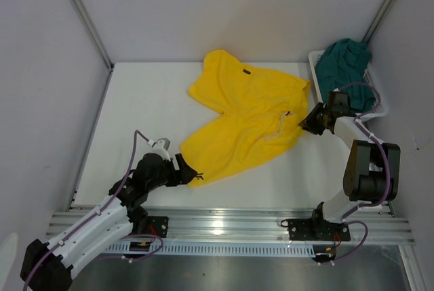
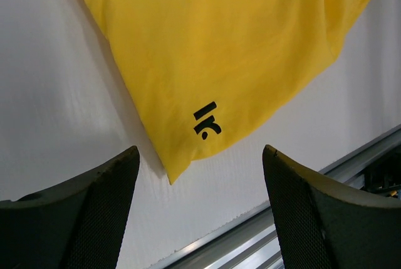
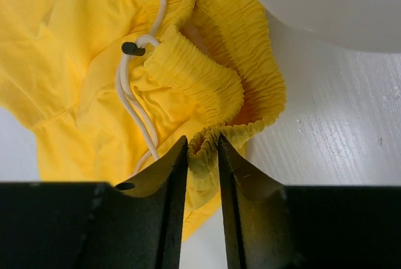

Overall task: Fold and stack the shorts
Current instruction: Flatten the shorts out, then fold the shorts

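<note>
The yellow shorts [image 1: 247,114] lie spread on the white table, waistband to the right, one leg toward the back, one toward the near left. My right gripper [image 1: 306,121] is shut on the gathered waistband [image 3: 203,150], beside the white drawstring [image 3: 135,103]. My left gripper [image 1: 192,174] is open just short of the near leg's corner; the hem with its small dark logo [image 2: 207,120] lies ahead of and between the fingers [image 2: 100,212], not touched. The teal shorts [image 1: 344,60] lie bunched in the basket at the back right.
The white mesh basket [image 1: 316,60] stands at the back right corner, its rim in the right wrist view [image 3: 326,12]. A metal rail [image 1: 224,223] runs along the table's near edge. Grey walls enclose the table on three sides.
</note>
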